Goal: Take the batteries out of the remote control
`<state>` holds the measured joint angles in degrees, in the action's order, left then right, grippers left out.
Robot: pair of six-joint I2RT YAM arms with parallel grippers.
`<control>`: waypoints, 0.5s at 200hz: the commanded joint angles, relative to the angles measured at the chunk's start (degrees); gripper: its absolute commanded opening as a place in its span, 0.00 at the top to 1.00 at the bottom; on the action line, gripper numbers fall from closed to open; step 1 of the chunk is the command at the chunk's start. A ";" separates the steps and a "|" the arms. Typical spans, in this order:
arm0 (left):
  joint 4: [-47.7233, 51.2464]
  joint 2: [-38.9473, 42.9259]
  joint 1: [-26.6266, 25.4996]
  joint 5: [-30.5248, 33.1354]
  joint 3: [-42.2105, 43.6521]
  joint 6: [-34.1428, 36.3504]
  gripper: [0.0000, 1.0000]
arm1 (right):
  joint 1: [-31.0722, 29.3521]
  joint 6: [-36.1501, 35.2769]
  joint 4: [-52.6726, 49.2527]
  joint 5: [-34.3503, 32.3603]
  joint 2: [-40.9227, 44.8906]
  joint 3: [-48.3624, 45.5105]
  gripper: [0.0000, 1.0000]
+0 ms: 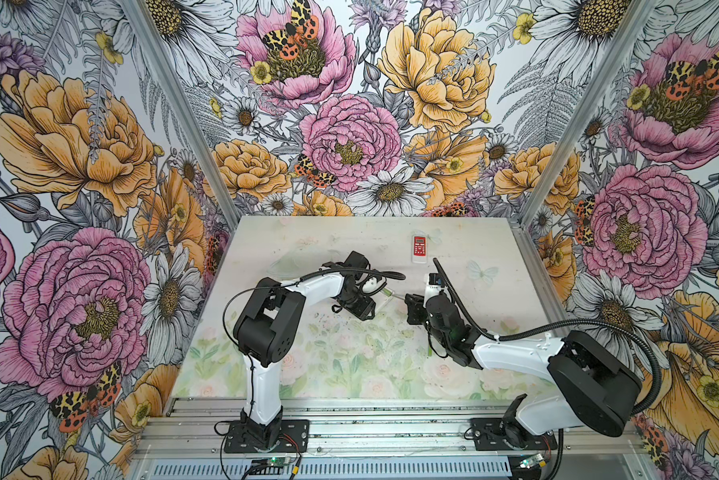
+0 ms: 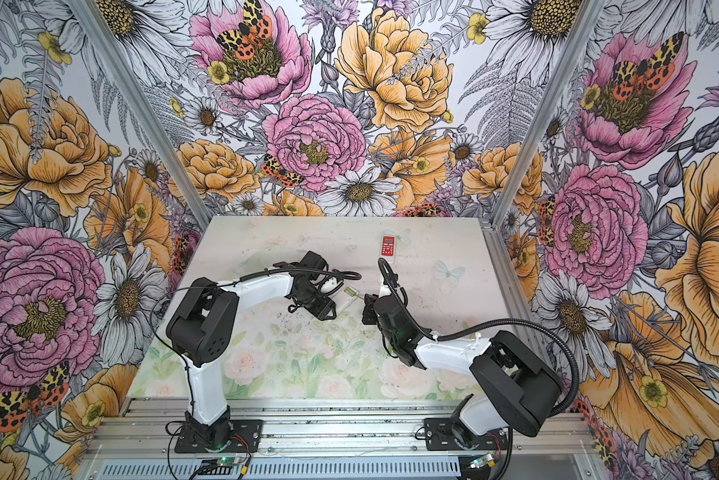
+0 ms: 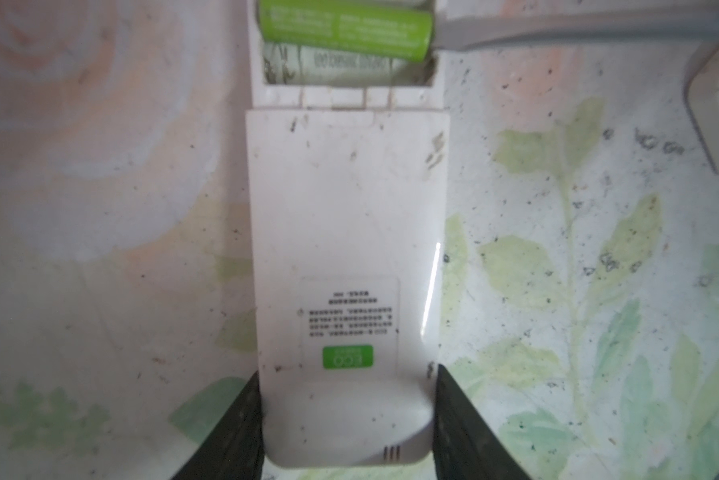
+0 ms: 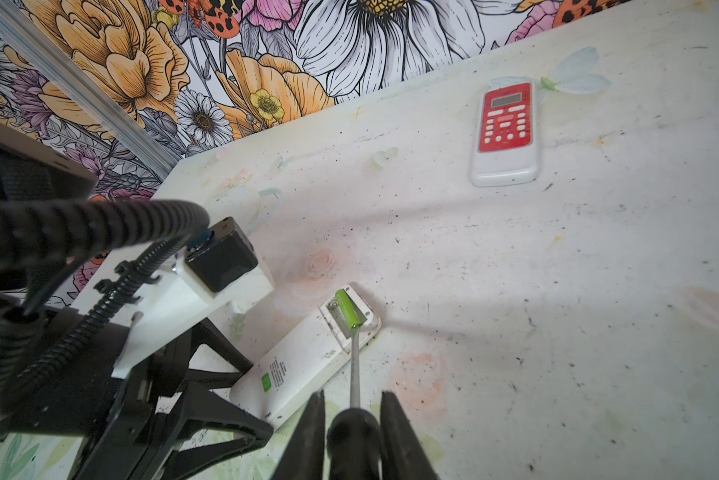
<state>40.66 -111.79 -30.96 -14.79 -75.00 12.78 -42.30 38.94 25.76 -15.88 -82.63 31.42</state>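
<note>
The white remote control (image 3: 345, 216) lies face down on the table with its battery bay uncovered. My left gripper (image 3: 347, 374) is shut on the remote's rounded end, one finger against each side. One light green battery (image 3: 345, 27) sits in the bay, also visible in the right wrist view (image 4: 349, 309) and in both top views (image 1: 388, 293) (image 2: 351, 292). The slot beside it shows a pale printed surface. My right gripper (image 4: 353, 395) is shut on the black handle of a screwdriver (image 4: 353, 436). Its metal shaft (image 3: 557, 29) reaches the battery's end.
A second remote with a red face (image 1: 419, 248) (image 2: 387, 248) (image 4: 505, 133) lies face up near the table's back edge. Floral walls enclose the table on three sides.
</note>
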 commanded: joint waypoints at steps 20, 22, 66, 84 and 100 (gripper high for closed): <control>1.67 0.10 -2.88 -6.90 0.64 4.27 1.00 | -0.30 1.69 6.98 2.59 1.21 1.32 1.00; 1.69 0.08 -2.77 -6.68 0.65 4.27 1.00 | -0.25 1.67 6.90 2.56 1.28 1.29 1.00; 1.63 0.21 -3.14 -4.82 0.42 4.14 1.00 | -0.24 1.74 6.32 2.81 2.30 1.36 1.00; 1.61 0.11 -3.24 -4.26 0.40 3.88 1.00 | -0.23 1.67 5.36 2.96 2.62 1.86 1.00; 1.59 0.34 -3.20 -3.73 0.64 3.75 1.00 | -0.23 1.81 4.93 2.83 2.71 1.63 1.00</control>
<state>41.30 -111.79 -33.54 -15.64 -75.00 15.14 -42.33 40.03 29.02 -13.67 -81.34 31.44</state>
